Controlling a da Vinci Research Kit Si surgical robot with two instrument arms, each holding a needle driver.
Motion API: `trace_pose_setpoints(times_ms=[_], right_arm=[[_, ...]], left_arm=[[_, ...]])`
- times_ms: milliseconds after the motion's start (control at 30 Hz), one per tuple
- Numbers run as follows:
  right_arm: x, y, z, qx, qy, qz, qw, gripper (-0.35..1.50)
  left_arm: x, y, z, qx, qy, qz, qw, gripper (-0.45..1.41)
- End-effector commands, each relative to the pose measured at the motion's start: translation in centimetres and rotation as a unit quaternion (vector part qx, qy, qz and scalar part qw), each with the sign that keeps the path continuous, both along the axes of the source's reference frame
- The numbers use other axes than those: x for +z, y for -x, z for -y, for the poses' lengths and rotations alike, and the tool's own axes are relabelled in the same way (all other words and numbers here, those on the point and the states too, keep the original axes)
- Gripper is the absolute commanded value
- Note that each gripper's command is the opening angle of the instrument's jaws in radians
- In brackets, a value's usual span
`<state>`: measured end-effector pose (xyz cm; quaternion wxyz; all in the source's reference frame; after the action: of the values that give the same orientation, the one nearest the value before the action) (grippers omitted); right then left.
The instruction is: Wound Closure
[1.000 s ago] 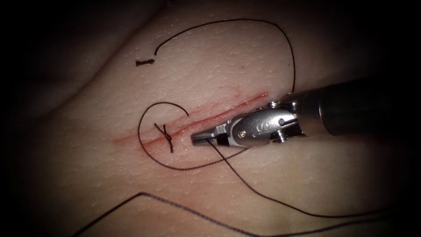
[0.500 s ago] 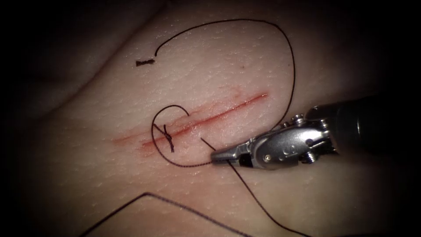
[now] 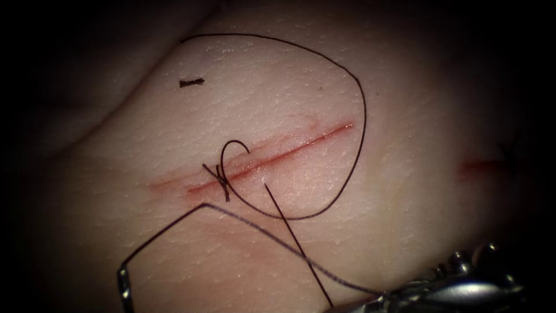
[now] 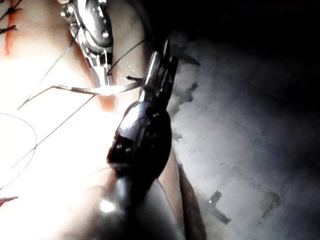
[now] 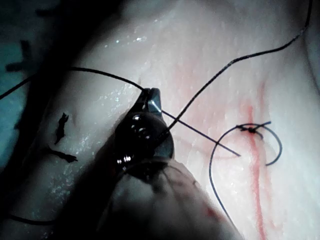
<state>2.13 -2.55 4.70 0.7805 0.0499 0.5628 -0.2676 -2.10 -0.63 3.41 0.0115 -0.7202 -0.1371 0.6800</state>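
Where the pale tissue (image 3: pixel 405 191) slopes toward the endoscope, the right arm's silver end effector (image 3: pixel 373 301) is clenched on the dark thread (image 3: pixel 365 116). The right wrist view shows the same grasp, with the strand caught at the end effector's (image 5: pixel 151 97) tip.

From that tip one stretch of thread runs up and left to a sharp bend. It then drops to a slim silvery piece, apparently the curved needle (image 3: pixel 123 284), held up off the tissue surface well left of the end effector and left of the cut. The left arm's end effector holds it.

A second, straight stretch rises from beside the end effector to where it comes out of the skin just short of the thin red cut (image 3: pixel 289 152). Farther up and left a tied dark knot (image 3: pixel 222 181) sits across the cut, its right side crossed by a wide loop of thread. Red fluid (image 3: pixel 197 188) lines the cut.

The left arm's dark end effector (image 4: pixel 161 60) hovers just beside the right one's tip (image 4: pixel 106 86), over the tissue's edge by the grey desk (image 4: pixel 250 125).
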Motion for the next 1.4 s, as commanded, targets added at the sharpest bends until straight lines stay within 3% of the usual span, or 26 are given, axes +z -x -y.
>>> trace_pose_setpoints(times_ms=[33,300,467,567,600,667,700,733,767,800,933,1067,1267,1400], right_arm=[[0.04,-0.04,0.1,-0.001,-0.002,-0.001,1.0,-0.35],[-0.1,0.1,0.32,-0.015,-0.001,-0.001,1.0,-0.35],[-0.3,0.04,0.48,-0.035,-0.009,-0.005,0.999,-0.35],[-0.36,-0.03,0.4,-0.034,-0.017,-0.001,0.999,-0.35],[-0.36,-0.04,0.34,-0.029,-0.026,0.006,0.999,-0.1],[-0.34,-0.07,0.13,0.007,-0.026,0.024,0.999,0.88],[-0.3,-0.08,-0.1,0.041,-0.024,0.036,0.998,1.23],[-0.3,-0.08,-0.1,0.041,-0.024,0.036,0.998,1.23],[-0.25,-0.09,-0.28,0.061,-0.027,0.045,0.997,1.35],[-0.25,-0.09,-0.28,0.061,-0.027,0.045,0.997,1.35],[-0.08,-0.13,-0.72,0.087,-0.042,0.073,0.993,1.38],[0.05,-0.25,-1.04,0.094,-0.035,0.08,0.992,1.37],[0.23,-0.42,-1.28,0.128,-0.032,0.07,0.989,1.33],[0.44,-0.55,-1.42,0.136,-0.029,0.068,0.988,1.15]], left_arm=[[0.1,0.02,0.05,-0.003,-0.002,-0.006,1.0,-0.45],[0.34,-0.39,-0.1,-0.027,-0.012,-0.048,0.998,-0.45],[0.27,-0.53,-0.04,-0.026,-0.006,-0.047,0.999,-0.45],[0.14,-0.65,0.04,-0.015,-0.007,-0.036,0.999,-0.45],[0.08,-0.7,0.08,-0.01,-0.007,-0.032,0.999,-0.45],[-0.02,-0.8,0.15,-0.001,-0.008,-0.022,1.0,-0.45],[-0.12,-0.91,0.22,0.008,-0.005,-0.013,1.0,-0.45],[-0.12,-0.91,0.22,0.008,-0.005,-0.013,1.0,-0.45],[-0.27,-1.03,0.29,0.017,0.0,-0.003,1.0,-0.45],[-0.27,-1.03,0.29,0.017,0.0,-0.003,1.0,-0.45],[-0.5,-1.19,0.38,0.034,0.0,0.018,0.999,-0.45],[-0.47,-1.14,0.37,0.034,0.001,0.02,0.999,-0.45],[-0.33,-1.02,0.3,0.029,0.002,0.016,0.999,-0.45],[-0.23,-0.95,0.27,0.022,0.004,0.009,1.0,-0.45]])
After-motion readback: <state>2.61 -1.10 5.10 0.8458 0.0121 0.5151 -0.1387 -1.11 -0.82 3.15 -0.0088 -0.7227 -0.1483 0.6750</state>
